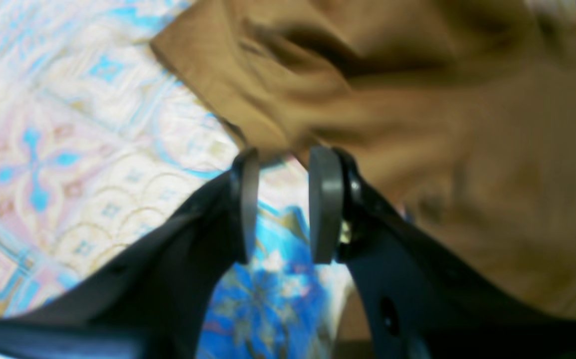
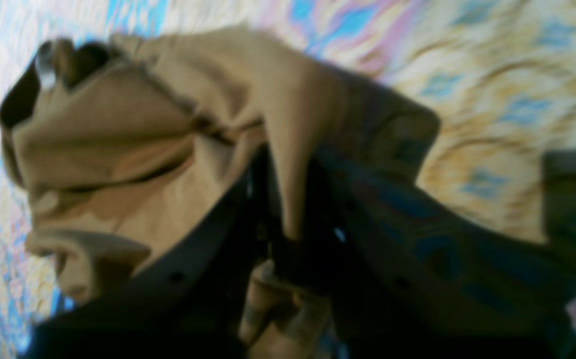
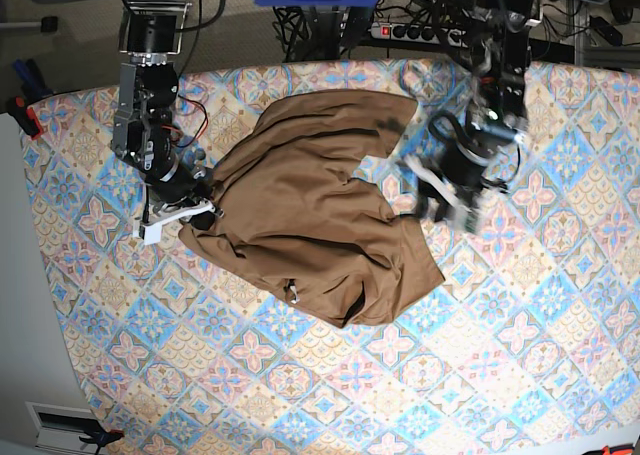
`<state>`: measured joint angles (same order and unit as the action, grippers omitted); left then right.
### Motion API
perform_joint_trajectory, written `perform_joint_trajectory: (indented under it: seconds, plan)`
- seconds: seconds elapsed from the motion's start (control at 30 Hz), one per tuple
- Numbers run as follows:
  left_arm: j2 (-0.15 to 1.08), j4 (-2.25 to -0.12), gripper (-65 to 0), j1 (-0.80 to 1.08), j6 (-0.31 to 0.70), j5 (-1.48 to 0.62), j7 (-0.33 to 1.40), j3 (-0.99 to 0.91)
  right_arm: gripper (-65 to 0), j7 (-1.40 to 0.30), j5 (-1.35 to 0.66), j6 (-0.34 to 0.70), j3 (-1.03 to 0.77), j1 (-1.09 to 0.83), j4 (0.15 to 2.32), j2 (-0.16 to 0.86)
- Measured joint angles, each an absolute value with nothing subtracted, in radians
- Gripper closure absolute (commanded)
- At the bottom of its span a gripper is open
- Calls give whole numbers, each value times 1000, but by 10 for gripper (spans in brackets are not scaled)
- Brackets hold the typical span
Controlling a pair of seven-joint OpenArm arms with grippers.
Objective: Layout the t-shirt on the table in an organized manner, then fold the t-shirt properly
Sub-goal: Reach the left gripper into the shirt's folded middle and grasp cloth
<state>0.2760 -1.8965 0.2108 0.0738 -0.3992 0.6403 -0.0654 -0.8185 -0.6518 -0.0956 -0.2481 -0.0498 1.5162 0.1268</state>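
Right pincer (image 2: 288,199) clamped on t-shirt (image 3: 310,205) edge, left pincer (image 1: 283,204) narrowly parted, empty, beside the shirt's opposite side

Pastel tile-patterned table (image 3: 520,355), crumpled tan-brown t-shirt (image 3: 310,215) lying near its middle
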Motion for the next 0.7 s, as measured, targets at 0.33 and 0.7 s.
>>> perform_joint_trajectory:
  seconds: [0.33,0.7]
  plan:
    - [255,-1772,-176,64,126,-483,822,-213,0,-819,-650,-97,-249,-50,1515,137]
    - [257,-1531,-176,-93,192,-472,870,-206,0,-819,-651,-98,-249,-51,1515,142]
